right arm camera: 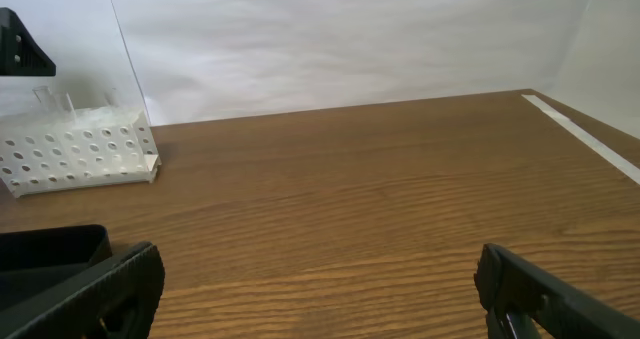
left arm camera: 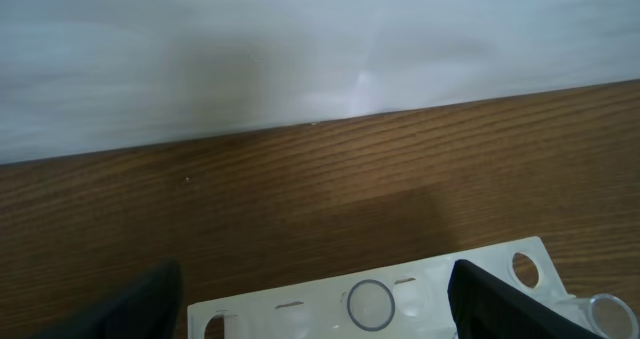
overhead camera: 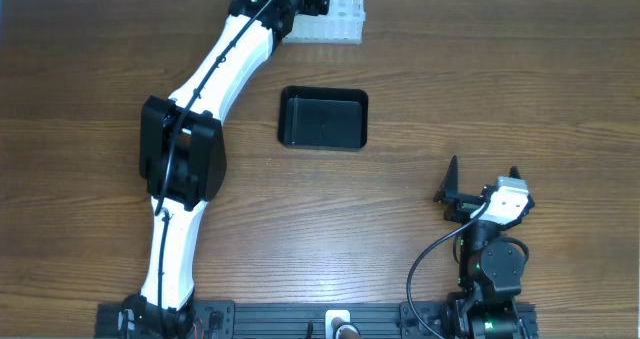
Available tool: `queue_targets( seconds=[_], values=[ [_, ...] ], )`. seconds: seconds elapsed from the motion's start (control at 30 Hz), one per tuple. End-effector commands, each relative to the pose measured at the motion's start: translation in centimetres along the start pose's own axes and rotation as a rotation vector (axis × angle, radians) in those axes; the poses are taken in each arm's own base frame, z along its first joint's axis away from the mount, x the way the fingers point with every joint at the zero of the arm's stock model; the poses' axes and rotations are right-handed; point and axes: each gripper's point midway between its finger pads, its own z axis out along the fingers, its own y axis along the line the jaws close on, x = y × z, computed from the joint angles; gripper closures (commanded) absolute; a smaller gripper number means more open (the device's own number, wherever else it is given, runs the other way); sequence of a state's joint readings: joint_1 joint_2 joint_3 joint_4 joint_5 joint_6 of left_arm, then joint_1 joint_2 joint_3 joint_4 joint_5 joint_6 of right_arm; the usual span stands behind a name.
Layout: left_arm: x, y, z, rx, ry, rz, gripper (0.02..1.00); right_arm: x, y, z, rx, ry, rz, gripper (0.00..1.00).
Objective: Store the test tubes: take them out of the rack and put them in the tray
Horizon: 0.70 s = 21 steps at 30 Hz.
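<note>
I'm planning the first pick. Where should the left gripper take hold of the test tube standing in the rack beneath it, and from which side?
Grip the test tube just under its open rim, coming straight down from above. It stands upright in the rack, whose plate encloses everything lower. The left gripper hangs over it, jaws open either side of the rim.

I see a brown wood-grain tabletop (overhead camera: 500, 79) with fine darker streaks. At twelve o'clock is a translucent white plastic test-tube rack (overhead camera: 340, 21), patterned with rows of round holes. Near centre is a glossy black rectangular plastic tray (overhead camera: 284, 119). My left arm (overhead camera: 235, 54) is white with black joints; my right arm (overhead camera: 495, 259) is black, capped white.
</note>
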<state>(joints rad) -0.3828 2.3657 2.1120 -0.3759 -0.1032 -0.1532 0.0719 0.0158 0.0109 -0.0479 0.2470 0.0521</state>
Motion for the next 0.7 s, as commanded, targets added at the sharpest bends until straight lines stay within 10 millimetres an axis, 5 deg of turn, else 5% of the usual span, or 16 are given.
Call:
queue_targets(
  seconds=[0.03, 0.7],
  values=[
    [1.4, 0.2, 1.4, 0.011, 0.024, 0.017, 0.172, 0.1, -0.3, 0.0, 0.017, -0.002, 0.006, 0.007],
    [1.6, 0.8, 2.4, 0.006, 0.008, 0.009, 0.207, 0.1, -0.3, 0.0, 0.017, -0.002, 0.007, 0.009]
  ],
)
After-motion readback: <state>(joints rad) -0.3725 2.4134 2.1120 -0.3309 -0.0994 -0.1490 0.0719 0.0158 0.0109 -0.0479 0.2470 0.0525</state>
